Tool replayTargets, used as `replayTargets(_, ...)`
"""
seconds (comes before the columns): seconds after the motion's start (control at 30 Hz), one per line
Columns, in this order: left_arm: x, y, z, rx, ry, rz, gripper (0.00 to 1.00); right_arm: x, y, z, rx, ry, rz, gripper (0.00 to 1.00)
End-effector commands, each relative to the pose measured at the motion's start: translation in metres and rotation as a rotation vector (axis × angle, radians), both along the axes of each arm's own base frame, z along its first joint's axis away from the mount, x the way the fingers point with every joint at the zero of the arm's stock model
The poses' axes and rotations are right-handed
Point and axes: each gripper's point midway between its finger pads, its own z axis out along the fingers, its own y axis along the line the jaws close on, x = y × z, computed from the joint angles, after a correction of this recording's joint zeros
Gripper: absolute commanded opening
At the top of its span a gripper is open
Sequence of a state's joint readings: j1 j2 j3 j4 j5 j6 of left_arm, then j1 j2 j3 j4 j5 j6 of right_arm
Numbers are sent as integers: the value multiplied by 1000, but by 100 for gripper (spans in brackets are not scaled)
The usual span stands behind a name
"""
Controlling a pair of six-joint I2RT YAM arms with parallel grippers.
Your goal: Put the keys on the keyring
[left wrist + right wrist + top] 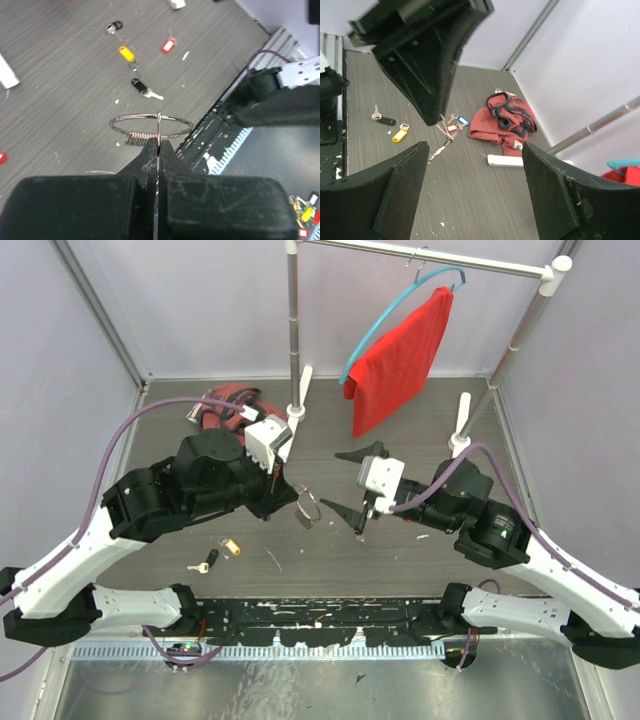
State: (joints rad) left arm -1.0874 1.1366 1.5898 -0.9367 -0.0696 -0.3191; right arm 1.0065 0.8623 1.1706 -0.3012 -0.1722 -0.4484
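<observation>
Top external view, left to right: two keys (230, 546), yellow- and black-tagged, lie on the table (400, 552); left gripper (287, 496), fingers pressed together, pinches the keyring (309, 503), apparently lifted off the surface; right gripper (351, 483) nearby, jaws spread, holding nothing.

Top view looks down from behind; each close wrist view shows a different yellow-tagged key (232, 546) (126, 52) (400, 135) on the table (400, 570).

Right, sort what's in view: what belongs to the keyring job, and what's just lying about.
Job: keyring, pinched in the left pincer; yellow-tagged keys; black-tagged key; red-tagged key.
Lying about: hanging red cloth; crumpled maroon cloth.
</observation>
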Motion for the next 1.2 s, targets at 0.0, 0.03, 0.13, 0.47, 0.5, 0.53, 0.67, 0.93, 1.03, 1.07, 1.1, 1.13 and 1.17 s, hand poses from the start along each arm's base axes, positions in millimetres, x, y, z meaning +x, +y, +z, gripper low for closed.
replayTargets(0.0,14,21,-14,53,-40,101,0,0,9,25,3,-163,-52,81)
replayTargets(0.03,14,23,-17,50,-35,103,0,-1,13,22,-4,-180,-53,82)
replayTargets(0.13,16,27,-24,27,-17,114,0,-3,19,18,-14,-242,-49,84)
replayTargets(0.47,19,23,-24,-93,56,29,0,-5,30,-13,-68,-299,-10,85)
replayTargets(0.5,18,20,-20,-112,51,12,0,-5,32,-15,-66,-288,-6,82)
replayTargets(0.53,16,18,-16,-129,47,-2,0,-4,34,-18,-74,-285,-10,79)
replayTargets(0.67,15,14,-5,-160,31,-19,0,0,42,-28,-97,-301,-14,74)
replayTargets(0.93,11,6,3,-179,45,-66,0,4,47,-20,-76,-334,-34,65)
replayTargets(1.03,10,5,5,-185,46,-69,0,6,48,-24,-98,-343,-38,60)
replayTargets(1.07,10,6,6,-189,46,-69,0,6,49,-24,-102,-346,-38,58)
replayTargets(1.1,9,6,7,-193,44,-69,0,7,49,-24,-109,-350,-39,56)
replayTargets(1.13,9,5,8,-195,44,-71,0,6,49,-24,-111,-351,-38,54)
replayTargets(1.17,8,5,9,-198,44,-73,0,6,49,-24,-113,-352,-37,53)
